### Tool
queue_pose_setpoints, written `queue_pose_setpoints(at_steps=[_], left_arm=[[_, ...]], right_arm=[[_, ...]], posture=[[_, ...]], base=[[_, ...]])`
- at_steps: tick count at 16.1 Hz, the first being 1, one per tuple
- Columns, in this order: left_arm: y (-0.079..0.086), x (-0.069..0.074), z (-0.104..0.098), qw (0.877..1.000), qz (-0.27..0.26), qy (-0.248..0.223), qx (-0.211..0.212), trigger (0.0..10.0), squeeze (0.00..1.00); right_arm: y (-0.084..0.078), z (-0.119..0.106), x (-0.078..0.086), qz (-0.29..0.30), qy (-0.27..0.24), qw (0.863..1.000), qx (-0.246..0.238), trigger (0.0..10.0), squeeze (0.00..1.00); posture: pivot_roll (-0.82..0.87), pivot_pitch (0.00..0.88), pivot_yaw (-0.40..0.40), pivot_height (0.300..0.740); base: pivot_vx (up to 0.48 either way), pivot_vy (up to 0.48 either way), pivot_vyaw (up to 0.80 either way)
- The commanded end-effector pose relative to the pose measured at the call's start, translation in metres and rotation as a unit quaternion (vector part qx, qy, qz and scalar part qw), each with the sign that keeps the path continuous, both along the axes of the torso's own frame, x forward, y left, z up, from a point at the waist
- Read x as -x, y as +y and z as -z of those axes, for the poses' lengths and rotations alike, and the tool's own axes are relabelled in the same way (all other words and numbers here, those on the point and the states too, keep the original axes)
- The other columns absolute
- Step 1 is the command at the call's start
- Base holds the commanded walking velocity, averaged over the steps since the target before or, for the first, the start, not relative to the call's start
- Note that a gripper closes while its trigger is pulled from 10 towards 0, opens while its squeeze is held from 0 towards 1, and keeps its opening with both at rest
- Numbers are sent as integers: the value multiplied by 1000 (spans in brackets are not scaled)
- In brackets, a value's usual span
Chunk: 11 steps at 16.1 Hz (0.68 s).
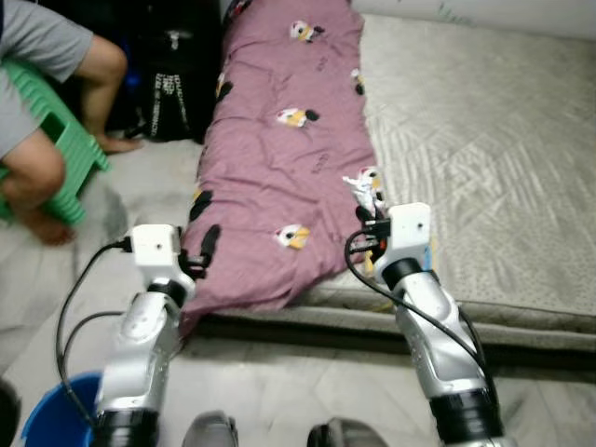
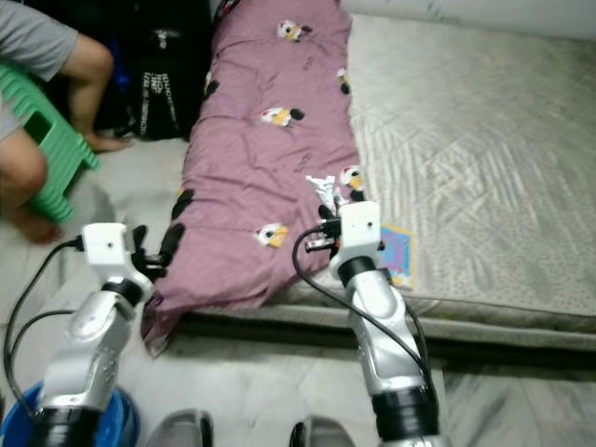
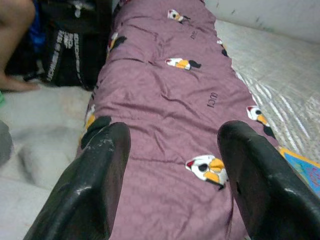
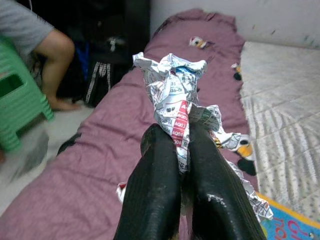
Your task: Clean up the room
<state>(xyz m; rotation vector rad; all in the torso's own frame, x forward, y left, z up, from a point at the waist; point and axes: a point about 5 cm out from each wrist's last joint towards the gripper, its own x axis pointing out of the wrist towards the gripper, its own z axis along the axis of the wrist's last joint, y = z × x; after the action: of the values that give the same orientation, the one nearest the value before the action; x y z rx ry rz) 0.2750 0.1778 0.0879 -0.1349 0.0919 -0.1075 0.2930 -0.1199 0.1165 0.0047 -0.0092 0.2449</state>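
A crumpled printed paper wrapper (image 4: 175, 87) stands up between the fingers of my right gripper (image 4: 184, 150), which is shut on it. The same wrapper (image 1: 363, 189) shows above the right wrist, over the near edge of a mauve quilt (image 1: 279, 140) printed with penguins that lies along the mattress (image 1: 484, 158). My left gripper (image 3: 172, 165) is open with nothing between its fingers (image 3: 95, 185), held over the quilt's near left corner (image 1: 209, 247).
A person sits on a green plastic stool (image 1: 60, 140) at the left. A black bag (image 1: 168, 84) stands beside the quilt. A blue bucket (image 1: 47, 414) sits on the floor by my left arm. A colourful booklet (image 2: 396, 251) lies on the mattress edge.
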Motion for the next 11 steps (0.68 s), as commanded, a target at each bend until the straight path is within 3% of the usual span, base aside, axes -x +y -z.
queue_pose_setpoints(at_steps=[1, 4, 7, 11], left_arm=[[-7, -1, -2, 1000, 11, -2, 2, 10000, 0], [-6, -1, -1, 1000, 12, -2, 3, 10000, 0], [-4, -1, 0, 1000, -1, 3, 7, 10000, 0], [-3, -1, 1, 1000, -8, 7, 7, 10000, 0]], right_arm=[[-9, 2, 2, 16, 2, 1000, 7, 10000, 0], [-9, 2, 1, 16, 1, 1000, 7, 10000, 0], [-10, 3, 1, 15, 1, 1000, 16, 10000, 0], [-8, 3, 2, 8, 0, 1000, 19, 10000, 0]], posture=[[-9, 113, -41, 740], [-9, 113, -40, 740], [-8, 112, -40, 740], [-6, 106, -42, 740]], base=[[266, 0, 0], [267, 0, 0], [0, 0, 0], [0, 0, 800]])
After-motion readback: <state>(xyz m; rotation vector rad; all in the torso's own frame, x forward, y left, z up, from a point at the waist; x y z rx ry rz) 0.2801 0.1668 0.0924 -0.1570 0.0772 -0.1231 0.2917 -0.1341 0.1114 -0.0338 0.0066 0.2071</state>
